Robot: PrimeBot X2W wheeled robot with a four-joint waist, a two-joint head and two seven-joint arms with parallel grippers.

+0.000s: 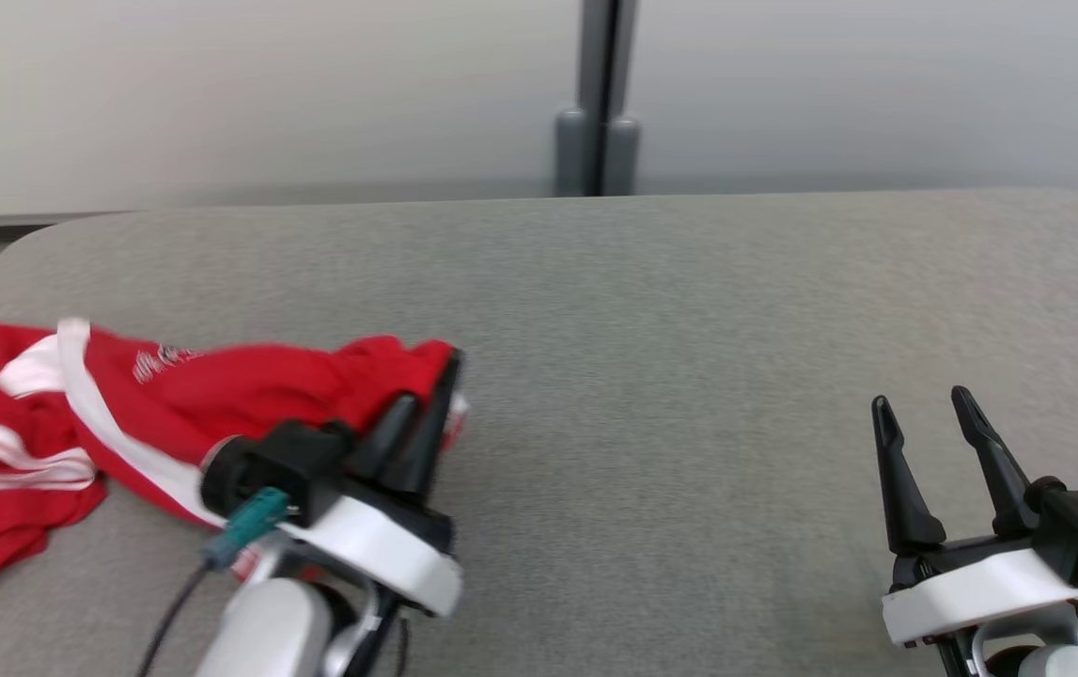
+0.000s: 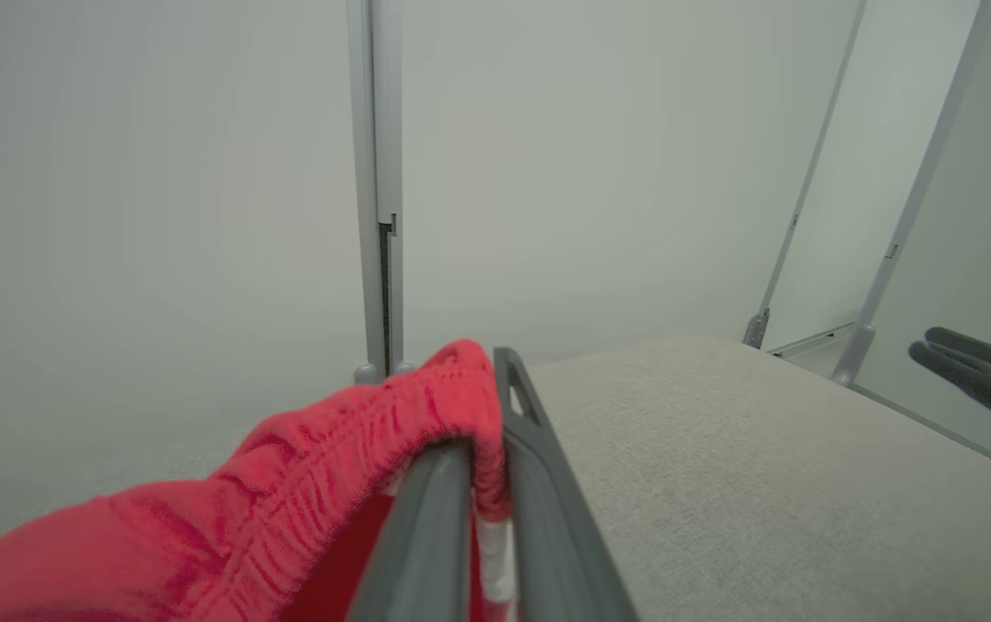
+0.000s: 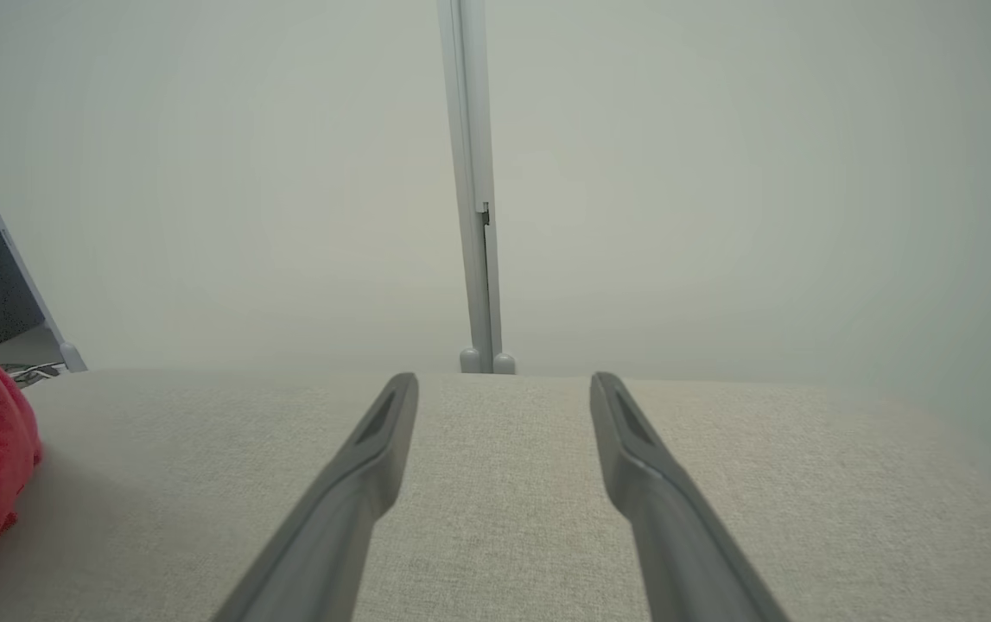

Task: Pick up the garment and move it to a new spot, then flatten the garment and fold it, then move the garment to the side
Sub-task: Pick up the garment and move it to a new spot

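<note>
Step in hand?
— Pick-up, I judge: my left tool [image 1: 428,390] is clamped on the crumpled red, white-striped cloth garment [image 1: 247,395] at the left of the grey fabric worktop [image 1: 651,310]; right tool [image 1: 919,400] gapes, empty.
— Next?
— Lift clear, carry toward centre.

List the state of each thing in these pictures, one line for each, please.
Red fabric garment with white stripes: crumpled, not folded, its gathered edge pinched in the left claw, the rest on the grey cloth-covered table.
Left claw: shut on the garment's edge.
Right claw: open, empty, apart from the garment.
Table: bears the garment near its left end.
</note>
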